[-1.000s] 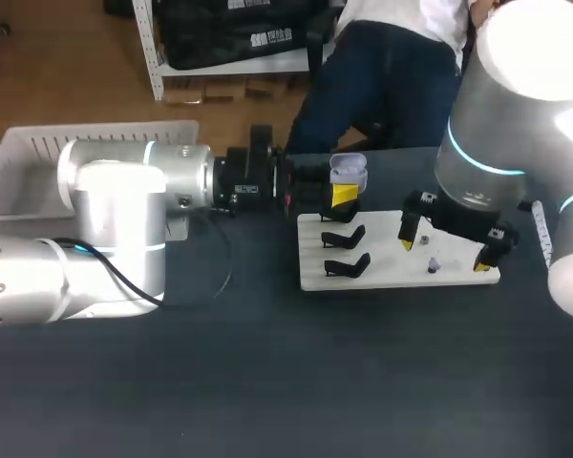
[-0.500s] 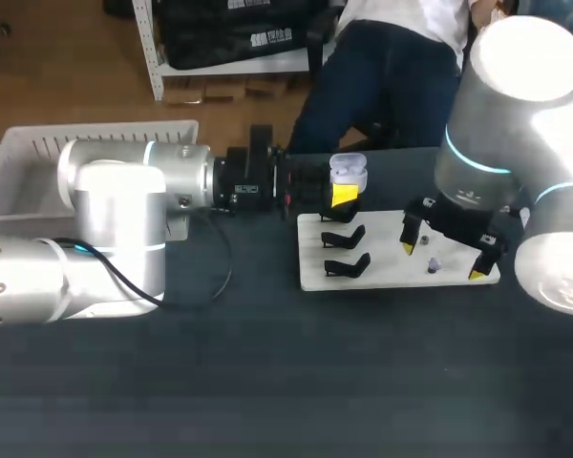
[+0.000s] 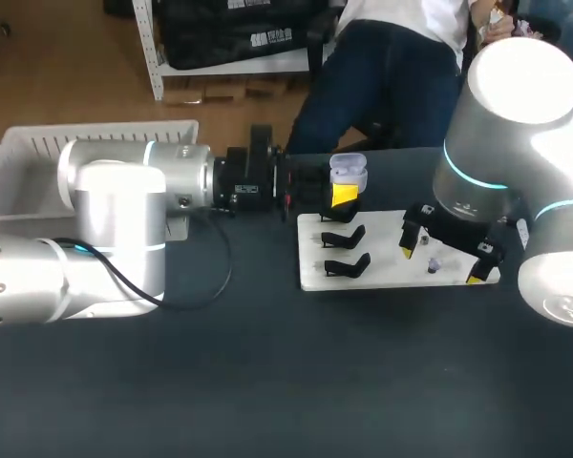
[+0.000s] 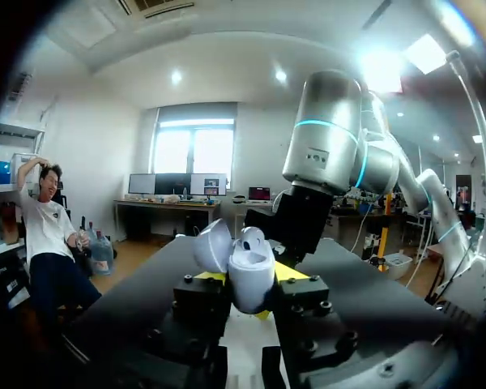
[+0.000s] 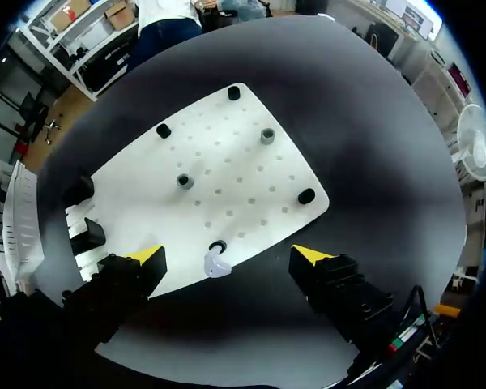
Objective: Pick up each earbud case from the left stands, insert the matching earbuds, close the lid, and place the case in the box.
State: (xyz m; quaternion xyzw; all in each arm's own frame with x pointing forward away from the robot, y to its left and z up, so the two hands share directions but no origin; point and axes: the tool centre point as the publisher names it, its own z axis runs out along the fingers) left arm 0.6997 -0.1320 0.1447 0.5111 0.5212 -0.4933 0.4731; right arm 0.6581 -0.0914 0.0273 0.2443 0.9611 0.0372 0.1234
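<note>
Right gripper (image 3: 439, 263) has dropped a bit lower over the white board (image 3: 382, 279) since a second ago, and the right arm has shifted with it; left arm unchanged. Its fingers are spread wide, touching nothing, and straddle the loose earbud (image 5: 216, 263), a lavender one sitting by a peg on the board. Left gripper (image 4: 245, 293) is clamped on the earbud case (image 4: 248, 274), held up off the table at the board's far-left corner with its lid flipped open. A seated earbud (image 4: 252, 238) looks already in the case. Progress, as I judge it: case picked, first bud in, second bud not yet grasped, lid not closed, case not boxed. Two black stands (image 3: 347, 250) on the board are empty. The box (image 3: 38, 153) sits far left, mostly hidden by the left arm, so I can't tell its contents.
</note>
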